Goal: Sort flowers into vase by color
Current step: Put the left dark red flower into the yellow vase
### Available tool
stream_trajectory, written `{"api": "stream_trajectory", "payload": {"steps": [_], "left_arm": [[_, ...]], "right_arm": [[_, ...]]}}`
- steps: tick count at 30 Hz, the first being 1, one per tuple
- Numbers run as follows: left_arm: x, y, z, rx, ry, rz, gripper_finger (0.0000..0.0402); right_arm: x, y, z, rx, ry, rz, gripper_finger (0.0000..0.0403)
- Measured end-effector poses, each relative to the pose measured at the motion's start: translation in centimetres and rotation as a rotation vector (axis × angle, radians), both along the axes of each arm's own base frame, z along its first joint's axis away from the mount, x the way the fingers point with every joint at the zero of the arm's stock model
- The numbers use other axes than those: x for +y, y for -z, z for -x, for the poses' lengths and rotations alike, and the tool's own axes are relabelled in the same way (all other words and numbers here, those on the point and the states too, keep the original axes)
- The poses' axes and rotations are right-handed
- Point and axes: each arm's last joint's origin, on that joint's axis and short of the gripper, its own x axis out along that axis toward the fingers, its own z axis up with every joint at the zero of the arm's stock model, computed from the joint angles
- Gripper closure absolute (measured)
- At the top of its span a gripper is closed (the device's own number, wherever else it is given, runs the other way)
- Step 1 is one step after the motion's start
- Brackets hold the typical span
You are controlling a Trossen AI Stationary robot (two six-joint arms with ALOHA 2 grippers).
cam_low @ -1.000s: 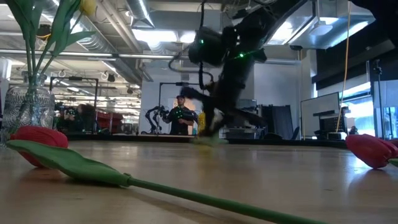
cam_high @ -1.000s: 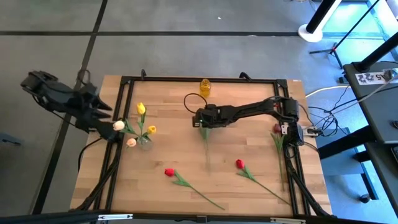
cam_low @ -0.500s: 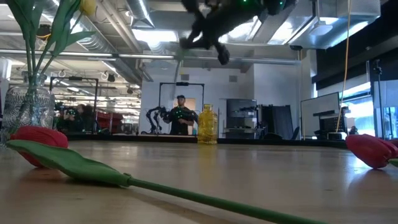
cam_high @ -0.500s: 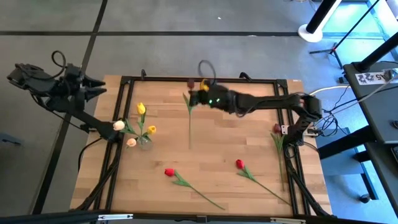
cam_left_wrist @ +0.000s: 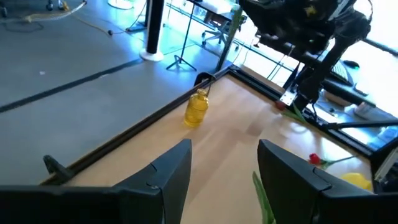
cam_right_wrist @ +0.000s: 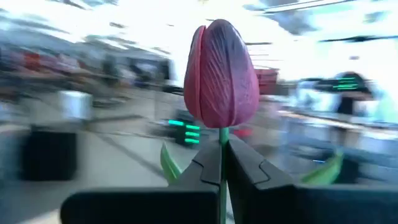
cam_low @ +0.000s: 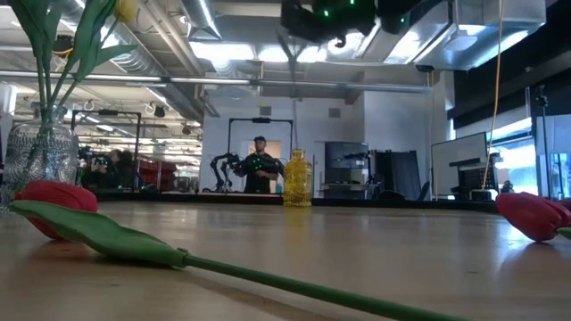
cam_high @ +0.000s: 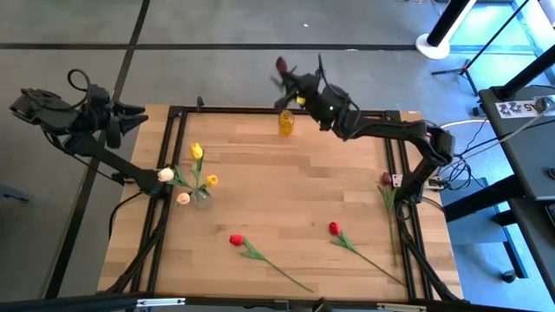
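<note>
Lowering the dark maroon tulip (cam_right_wrist: 219,74) stem-first into the yellow vase (cam_high: 286,122) at the bench's far edge should be done slowly; it is clamped just under its head by the right gripper (cam_right_wrist: 220,163), held above that edge. The stem end is hidden. The left gripper (cam_left_wrist: 222,168), beyond the far left corner, is held part open.

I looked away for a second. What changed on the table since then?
The right gripper, shut on the maroon tulip, lifted it off the table and swung it up past the far edge, above the yellow vase. The left gripper rose a little and moved toward the far side. The other tulips stayed put.
</note>
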Motion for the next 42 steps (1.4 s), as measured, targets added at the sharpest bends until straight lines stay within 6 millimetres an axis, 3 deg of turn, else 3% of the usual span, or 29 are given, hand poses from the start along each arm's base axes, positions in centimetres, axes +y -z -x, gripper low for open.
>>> {"api": "stream_trajectory", "payload": {"steps": [7, 23, 36, 42], "left_arm": [[-0.1, 0.2, -0.3, -0.01, -0.013, 0.035, 0.0223], [-0.8, 1.8, -2.1, 0.074, -0.039, -0.019, 0.0223], [-0.8, 1.8, -2.1, 0.072, -0.04, -0.016, 0.0223], [-0.8, 1.8, -2.1, 0.062, -0.049, 0.001, 0.0223]], "right_arm": [[-2.4, 0.0, 1.1, -0.018, 0.089, -0.018, 0.0397], [-2.6, -0.4, 1.2, -0.089, 0.061, -0.024, 0.0396], [-3.0, 2.4, 0.1, 0.077, 0.062, -0.105, 0.0395], [-3.0, 4.5, 0.0, 0.194, 0.021, -0.277, 0.0395]]}}
